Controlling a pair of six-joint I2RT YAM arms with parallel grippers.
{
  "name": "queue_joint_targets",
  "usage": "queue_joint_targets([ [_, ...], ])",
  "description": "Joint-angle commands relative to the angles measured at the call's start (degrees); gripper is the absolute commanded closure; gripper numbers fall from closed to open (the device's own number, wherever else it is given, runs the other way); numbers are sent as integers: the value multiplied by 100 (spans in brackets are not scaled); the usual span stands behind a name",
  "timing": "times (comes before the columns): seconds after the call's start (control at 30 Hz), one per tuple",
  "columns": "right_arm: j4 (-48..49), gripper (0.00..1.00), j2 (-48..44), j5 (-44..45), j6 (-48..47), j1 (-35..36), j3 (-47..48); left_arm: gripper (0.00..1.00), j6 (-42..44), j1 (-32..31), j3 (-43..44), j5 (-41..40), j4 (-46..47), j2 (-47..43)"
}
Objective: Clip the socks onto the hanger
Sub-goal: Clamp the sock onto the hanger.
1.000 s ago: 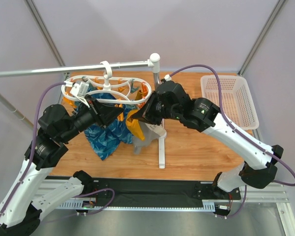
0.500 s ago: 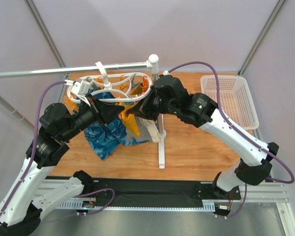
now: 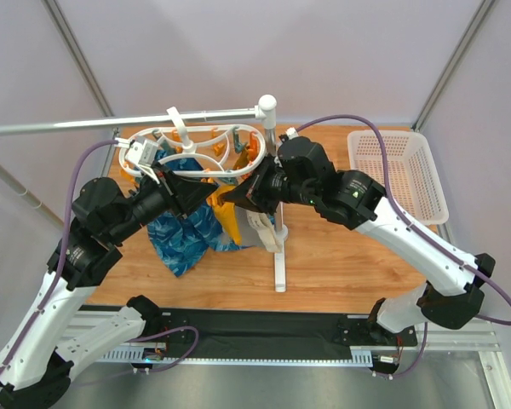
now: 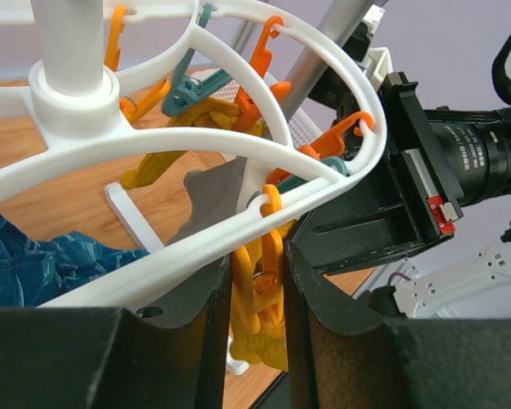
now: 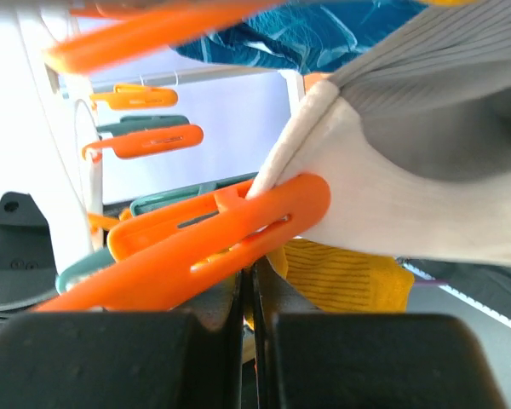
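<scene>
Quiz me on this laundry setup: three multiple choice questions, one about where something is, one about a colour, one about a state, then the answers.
1. Where does the mesh basket sit? A at the right end of the table; B at its left end; C on the floor.
2. What colour is the clip against the pale ribbed sock? A teal; B orange; C white.
3. How do the fingers of the right hand stand? A wide apart; B closed to a slit; C out of view.
Answers: 1 A, the top view shows it on the wood by the right edge. 2 B, the right wrist view shows it orange. 3 B, only a thin gap parts them.
</scene>
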Motion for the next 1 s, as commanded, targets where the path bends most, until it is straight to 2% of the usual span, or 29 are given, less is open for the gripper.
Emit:
queue_joint_targets([
  [0.0,374,100,-273,-471,134,119,-261,100,204,-72,-46,199,-120,71],
  [0.47,725,100,-256,-515,213,110,-376,100,143,-81,-98,313,-103,115],
  [0.8,576,100,-265,-331,90,40,-649,100,-24,-81,51,365,-68,-69],
  [0.97,567,100,-106,-383,64,31,-464,100,-33,-81,34,471,-32,-61],
])
